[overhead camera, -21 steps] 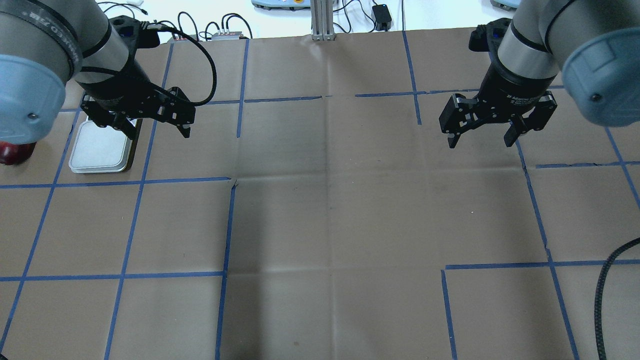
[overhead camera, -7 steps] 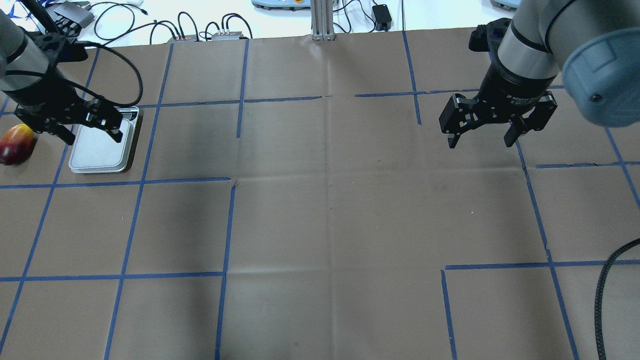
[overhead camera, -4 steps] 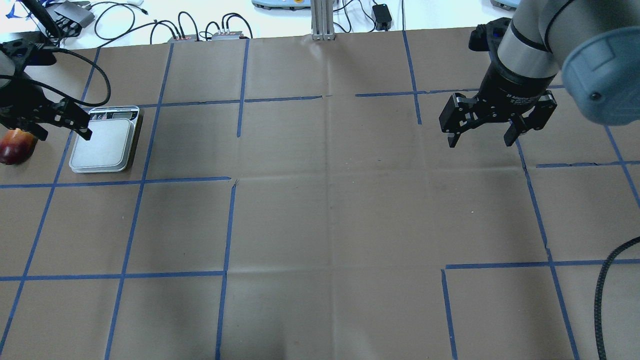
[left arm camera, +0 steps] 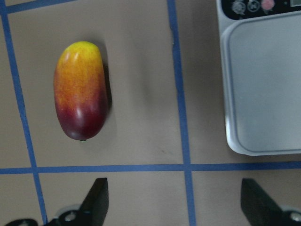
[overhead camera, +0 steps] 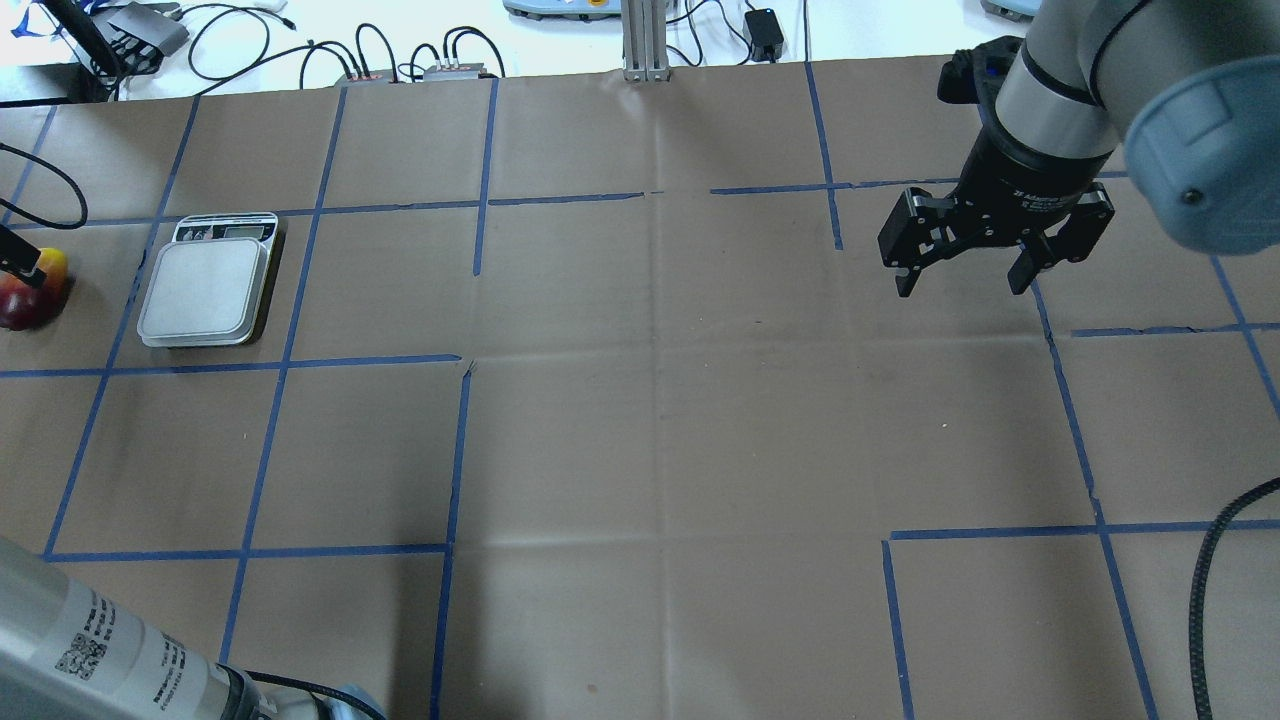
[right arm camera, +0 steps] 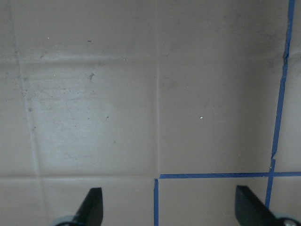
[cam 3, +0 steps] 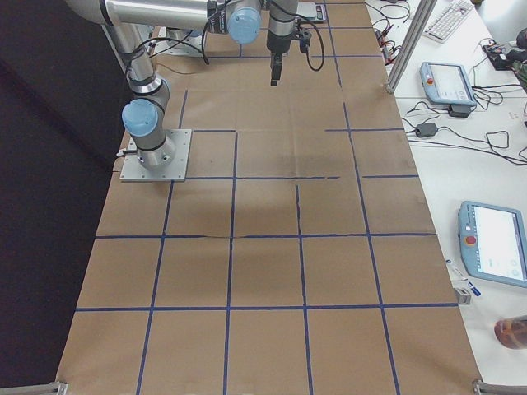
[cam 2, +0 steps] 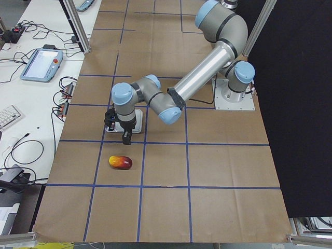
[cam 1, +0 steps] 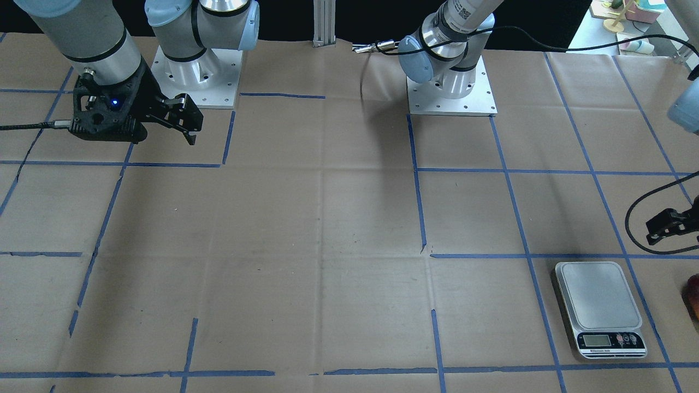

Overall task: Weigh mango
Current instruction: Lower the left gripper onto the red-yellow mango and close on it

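The mango point(overhead camera: 30, 296) lies on its side on the left part of the table, a glossy oval, dark red through orange to a yellow tip. The left gripper point(left arm camera: 175, 197) hangs over the blue tape line point(left arm camera: 180, 117) beside it, fingers spread wide. Across that line sits the scale point(overhead camera: 205, 290), its platform smooth, grey and round-cornered. Creased brown paper point(overhead camera: 660, 430) stretches open to the right gripper point(overhead camera: 960, 287), jaws apart.

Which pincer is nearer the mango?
The left pincer: its wrist view shows the mango close below, while the right pincer hangs over the middle of the table.
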You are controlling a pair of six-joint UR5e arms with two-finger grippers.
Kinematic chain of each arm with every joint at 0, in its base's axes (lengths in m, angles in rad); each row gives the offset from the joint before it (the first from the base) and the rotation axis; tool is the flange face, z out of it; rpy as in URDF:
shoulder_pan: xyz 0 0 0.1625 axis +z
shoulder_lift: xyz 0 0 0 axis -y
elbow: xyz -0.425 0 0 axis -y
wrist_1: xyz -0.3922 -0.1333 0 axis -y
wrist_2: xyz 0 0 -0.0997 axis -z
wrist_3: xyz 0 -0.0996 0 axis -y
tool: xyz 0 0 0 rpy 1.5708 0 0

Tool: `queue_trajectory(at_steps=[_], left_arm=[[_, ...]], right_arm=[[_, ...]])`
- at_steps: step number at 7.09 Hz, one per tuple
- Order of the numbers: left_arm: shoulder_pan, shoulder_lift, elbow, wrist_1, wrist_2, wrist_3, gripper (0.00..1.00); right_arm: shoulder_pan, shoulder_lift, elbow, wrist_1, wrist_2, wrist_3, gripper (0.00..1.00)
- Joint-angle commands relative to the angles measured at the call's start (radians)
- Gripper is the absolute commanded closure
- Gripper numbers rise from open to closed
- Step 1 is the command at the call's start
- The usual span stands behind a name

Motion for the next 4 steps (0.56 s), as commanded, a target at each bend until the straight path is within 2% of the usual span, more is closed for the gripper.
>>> queue_trajectory(at_steps=[1,2,4], left_arm=[[0.02,-0.232,0.337,-0.18,-0.014,0.064,0.0],[0.026,-0.285,0.404,-0.235,-0.115,0.064,0.0],[0.036,-0.305,0.417,-0.224,-0.131,0.066,0.0]], right_arm=[[0.0,0.0,0.0,0.0,0.001,0.0,0.0],[0.0,0.0,0.0,0.0,0.0,0.0,0.0],[0.0,0.0,0.0,0.0,0.0,0.0,0.0]])
